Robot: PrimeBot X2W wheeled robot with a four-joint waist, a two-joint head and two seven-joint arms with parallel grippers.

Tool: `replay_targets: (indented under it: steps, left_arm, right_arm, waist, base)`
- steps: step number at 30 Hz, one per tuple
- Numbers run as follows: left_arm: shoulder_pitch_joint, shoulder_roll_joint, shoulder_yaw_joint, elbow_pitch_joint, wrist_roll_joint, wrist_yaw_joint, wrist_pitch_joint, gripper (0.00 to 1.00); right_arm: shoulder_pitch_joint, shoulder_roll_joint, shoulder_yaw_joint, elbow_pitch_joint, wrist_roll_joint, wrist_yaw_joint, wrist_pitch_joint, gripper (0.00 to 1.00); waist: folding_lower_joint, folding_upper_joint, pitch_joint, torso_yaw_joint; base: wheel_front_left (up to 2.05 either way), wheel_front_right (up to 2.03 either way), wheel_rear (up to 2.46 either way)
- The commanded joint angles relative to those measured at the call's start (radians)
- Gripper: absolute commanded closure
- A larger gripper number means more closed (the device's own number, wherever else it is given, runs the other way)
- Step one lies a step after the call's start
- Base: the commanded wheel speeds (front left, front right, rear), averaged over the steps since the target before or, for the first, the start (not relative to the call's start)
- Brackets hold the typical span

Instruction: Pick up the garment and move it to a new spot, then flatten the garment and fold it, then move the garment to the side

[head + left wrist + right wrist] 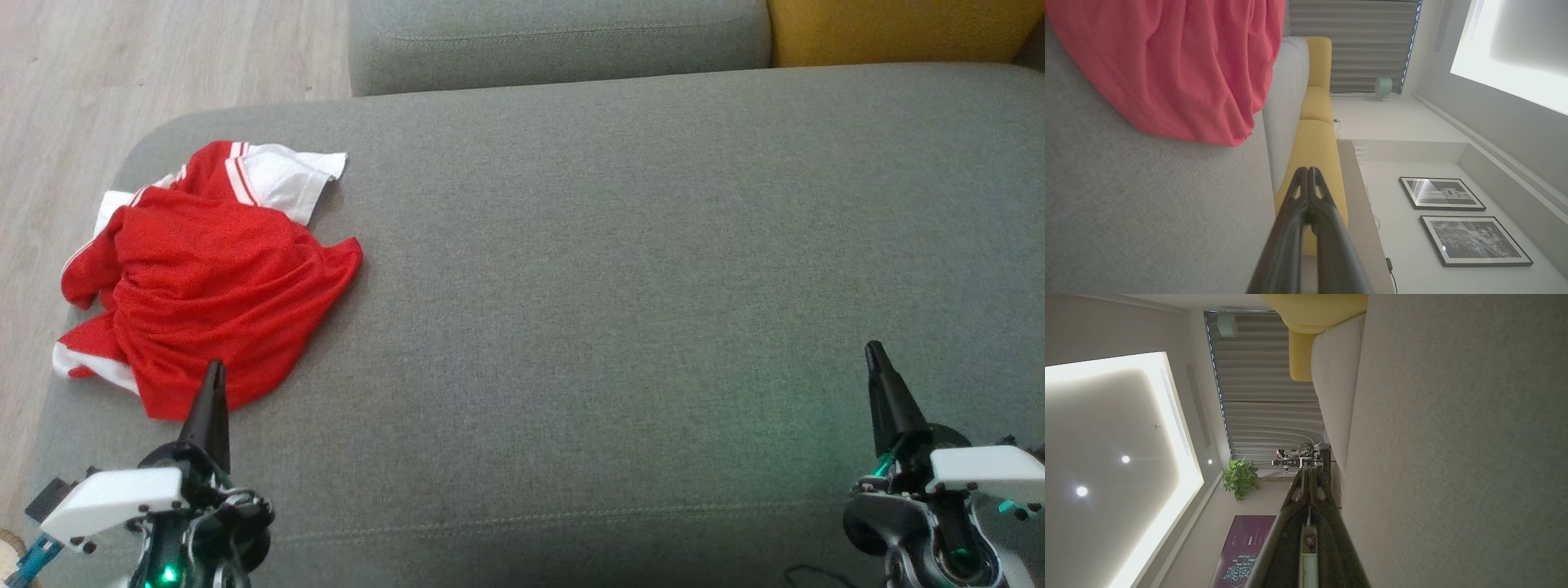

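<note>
In the head view we see the red-and-white shirt (204,278) crumpled at the left end of the sofa seat (612,245), close to the seat's rounded edge and the wooden floor (122,65) beyond it. The left tool (214,371) hovers at the seat's near left and the right tool (875,355) at its near right. Both are pinched together and empty. We judge that a shallow grab could catch a single layer and drag the shirt off the seat.

In the left wrist view, loose folds lie on grey weave, with yellow cushions (1316,151) and framed pictures (1441,194) beyond the seat.

In the right wrist view we see bare seat, then curtains (1261,396) and a plant (1241,477) beyond it.
</note>
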Motion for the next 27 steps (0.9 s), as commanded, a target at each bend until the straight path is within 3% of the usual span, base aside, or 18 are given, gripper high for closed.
replay_targets:
  steps: [1, 4, 5, 9, 19, 27]
  left_arm:
    - [-0.062, 0.009, 0.035, -0.029, 0.012, -0.007, 0.008, 1.0]
    - [-0.062, 0.009, 0.035, -0.029, 0.012, -0.007, 0.008, 1.0]
    - [0.0, 0.0, 0.0, 0.0, 0.0, 0.0, 0.0, 0.0]
    - [0.031, -0.009, -0.003, 0.053, -0.002, 0.002, -0.001, 0.0]
    - [0.035, -0.007, -0.031, 0.019, 0.026, 0.001, -0.034, 0.0]
    - [0.034, -0.006, -0.019, -0.033, 0.198, 0.002, -0.057, 0.0]
  right_arm:
    - [-0.053, -0.008, 0.018, -0.033, -0.01, 0.0, 0.006, 1.0]
    - [-0.053, -0.008, 0.018, -0.033, -0.01, 0.0, 0.006, 1.0]
    - [0.0, 0.0, 0.0, 0.0, 0.0, 0.0, 0.0, 0.0]
    - [0.029, 0.008, 0.008, 0.055, 0.001, 0.0, -0.001, 0.0]
    - [0.017, 0.005, 0.043, 0.044, -0.044, 0.0, -0.034, 0.0]
    - [0.015, 0.005, 0.057, 0.015, -0.2, 0.0, -0.057, 0.0]
  waist:
    - [0.0, 0.0, 0.0, 0.0]
    - [0.0, 0.0, 0.0, 0.0]
    - [0.0, 0.0, 0.0, 0.0]
    - [0.0, 0.0, 0.0, 0.0]
    - [0.0, 0.0, 0.001, -0.002]
    - [0.0, 0.0, 0.003, -0.003]
  base:
    - [0.0, 0.0, 0.0]
    - [0.0, 0.0, 0.0]
    - [0.0, 0.0, 0.0]
    - [0.0, 0.0, 0.0]
    - [0.0, 0.0, 0.0]
    - [0.0, 0.0, 0.0]
